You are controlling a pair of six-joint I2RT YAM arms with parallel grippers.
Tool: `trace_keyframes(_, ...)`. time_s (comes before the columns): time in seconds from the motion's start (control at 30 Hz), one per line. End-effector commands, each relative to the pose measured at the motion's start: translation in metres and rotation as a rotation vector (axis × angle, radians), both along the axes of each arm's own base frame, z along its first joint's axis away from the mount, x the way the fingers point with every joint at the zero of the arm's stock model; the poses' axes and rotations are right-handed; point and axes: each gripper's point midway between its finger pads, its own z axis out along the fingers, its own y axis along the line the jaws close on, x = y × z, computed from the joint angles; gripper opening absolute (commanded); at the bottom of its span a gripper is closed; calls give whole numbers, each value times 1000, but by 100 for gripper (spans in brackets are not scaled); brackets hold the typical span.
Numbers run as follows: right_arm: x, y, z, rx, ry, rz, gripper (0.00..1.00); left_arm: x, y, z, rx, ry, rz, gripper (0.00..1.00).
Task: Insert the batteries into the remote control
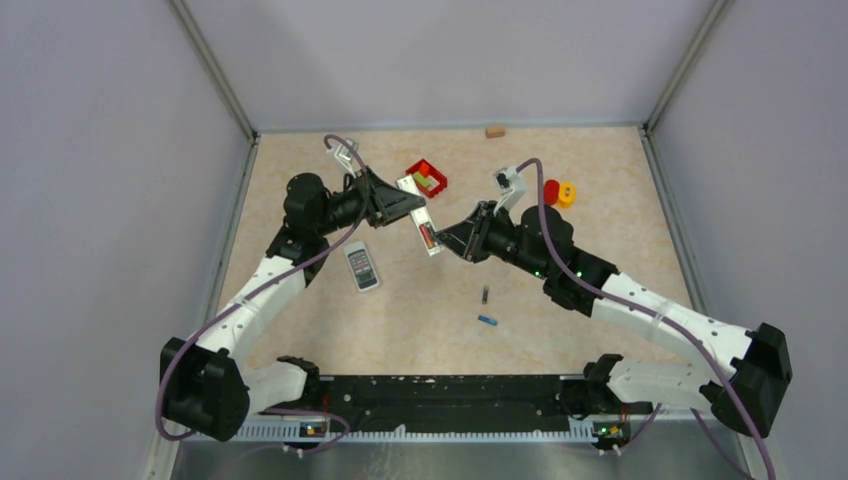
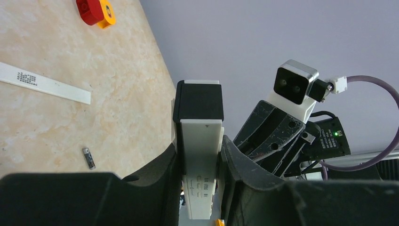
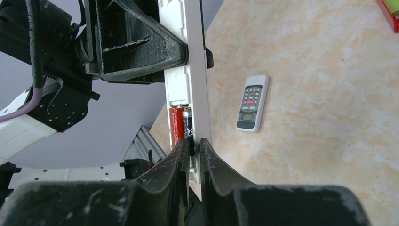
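Over beige table (image 1: 420, 330), left gripper (image 2: 200, 162) clamps remote (image 2: 200, 136); right wrist reveals red battery (image 3: 176, 125) by narrowed right gripper (image 3: 194, 148).

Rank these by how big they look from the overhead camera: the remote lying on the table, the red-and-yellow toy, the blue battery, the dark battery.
1. remote lying on the table
2. red-and-yellow toy
3. blue battery and dark battery: they look alike, so tied.

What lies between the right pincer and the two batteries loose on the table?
Nothing visible. The dark battery and the blue battery lie in the open on the table, toward the arm bases from the right pincer, which is at the raised remote control.
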Motion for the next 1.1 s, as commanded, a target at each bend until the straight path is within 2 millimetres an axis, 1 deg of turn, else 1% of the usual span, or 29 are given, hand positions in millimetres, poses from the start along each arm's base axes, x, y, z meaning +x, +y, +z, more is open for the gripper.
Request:
trace_keyframes(0.0, 4, 3, -4, -8, -7, 6, 10, -8, 1, 27, -54, -96, -25, 0)
trace_keyframes(0.1, 7, 4, -11, -31, 4, -3, 7, -8, 1, 26, -53, -95, -26, 0)
trace_keyframes(0.17, 8, 5, -10, -39, 6, -6, 9, -7, 1, 23, -44, -93, -19, 0)
trace_keyframes(0.2, 9, 4, -8, -42, 5, -9, 12, -6, 2, 21, -38, -90, -13, 0)
trace_keyframes(0.23, 9, 4, -5, -42, 0, -10, 18, -4, 3, 19, -30, -86, -6, 0)
trace_keyframes(0.3, 10, 1, 5, -37, -14, -20, 34, -1, 4, 13, -14, -81, 10, 0)
trace_keyframes(0.37, 11, -3, 15, -29, -31, -38, 44, 2, 5, 8, 2, -76, 25, 0)
trace_keyframes(0.43, 9, -8, 18, -41, -32, -43, 50, 5, 7, 4, 17, -73, 43, 0)
trace_keyframes(0.53, 12, -16, 24, -46, -42, -87, 56, 8, 8, 0, 32, -71, 57, 0)
trace_keyframes(0.67, 14, -18, 29, -59, -79, -90, 69, 11, 9, -4, 42, -64, 71, 0)
trace_keyframes(0.73, 16, -14, 33, -74, -118, -70, 73, 13, 10, -6, 47, -59, 78, 0)
trace_keyframes(0.8, 17, -8, 34, -107, -148, -38, 75, 14, 10, -7, 51, -52, 85, 0)
trace_keyframes(0.87, 17, 1, 35, -142, -170, 13, 81, 16, 10, -9, 57, -44, 91, 0)
trace_keyframes(1.07, 28, 24, 26, -247, -211, 68, 82, 19, 10, -14, 65, -12, 100, 0)
